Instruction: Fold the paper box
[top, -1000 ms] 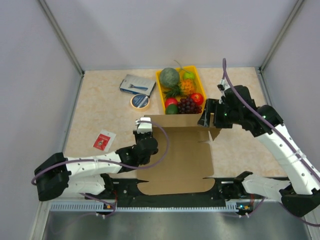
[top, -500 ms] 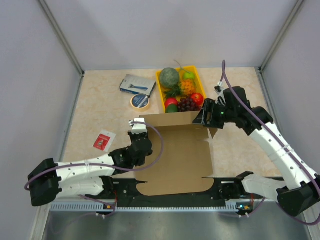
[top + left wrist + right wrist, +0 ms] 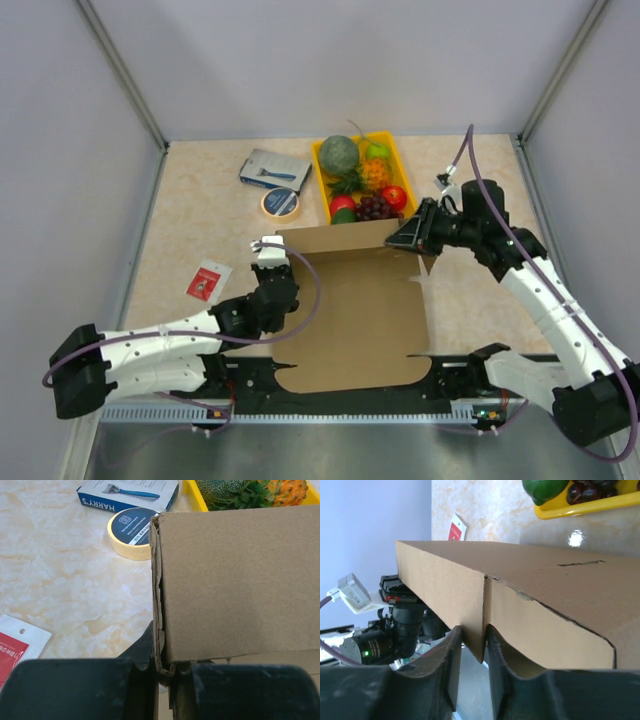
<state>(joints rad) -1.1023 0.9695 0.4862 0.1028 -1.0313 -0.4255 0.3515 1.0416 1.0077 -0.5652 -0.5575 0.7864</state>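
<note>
The paper box (image 3: 350, 310) is a brown cardboard sheet lying in the middle of the table, its far flap raised upright. My left gripper (image 3: 278, 250) is shut on the left end of that flap. In the left wrist view the cardboard edge (image 3: 235, 580) is pinched between the fingers of the left gripper (image 3: 167, 672). My right gripper (image 3: 402, 238) holds the flap's right end. In the right wrist view the folded corner of the box (image 3: 445, 585) sits between the fingers of the right gripper (image 3: 474, 645), which touch it on both sides.
A yellow fruit tray (image 3: 320, 175) stands just behind the raised flap. A tape roll (image 3: 280, 203) and a blue-grey packet (image 3: 274, 168) lie at its left. A red packet (image 3: 208, 281) lies left of the box. Enclosure walls bound the table.
The right gripper moved in onto the flap's right corner and closed on it. The left arm shifted slightly with its end of the flap, which now stands more upright.
</note>
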